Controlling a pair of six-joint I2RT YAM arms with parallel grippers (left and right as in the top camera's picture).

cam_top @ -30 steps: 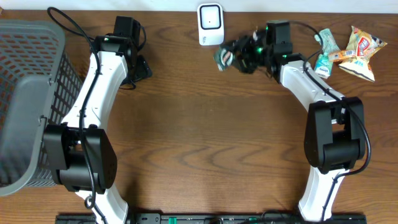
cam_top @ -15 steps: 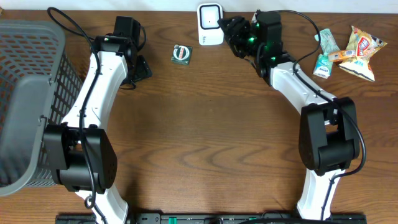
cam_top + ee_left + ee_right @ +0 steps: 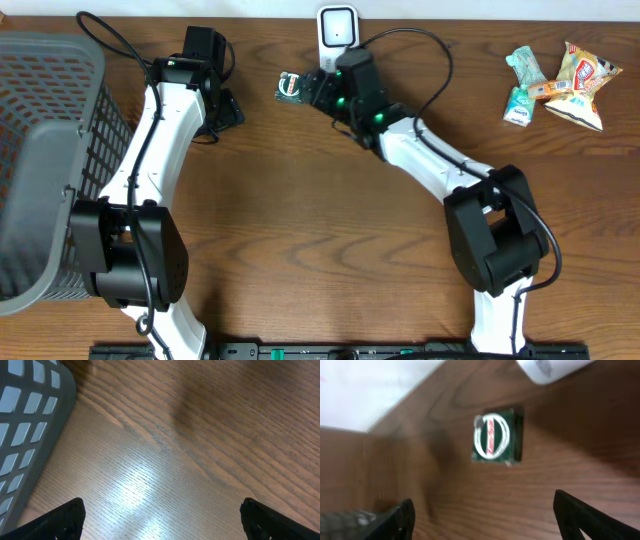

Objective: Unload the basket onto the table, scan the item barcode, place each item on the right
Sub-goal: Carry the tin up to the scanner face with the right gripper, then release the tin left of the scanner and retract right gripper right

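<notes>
Flat green packet (image 3: 496, 435), woodgrain table (image 3: 555, 477)

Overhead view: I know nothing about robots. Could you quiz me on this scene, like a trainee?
1. True or false: the right gripper holds the packet.
2. What stands at the far left of the table? A) basket B) bucket C) box
3. Fill in: the left gripper has its jaws ___.

Key: 1 false, the packet lies on the table; 2 A; 3 open.
</notes>
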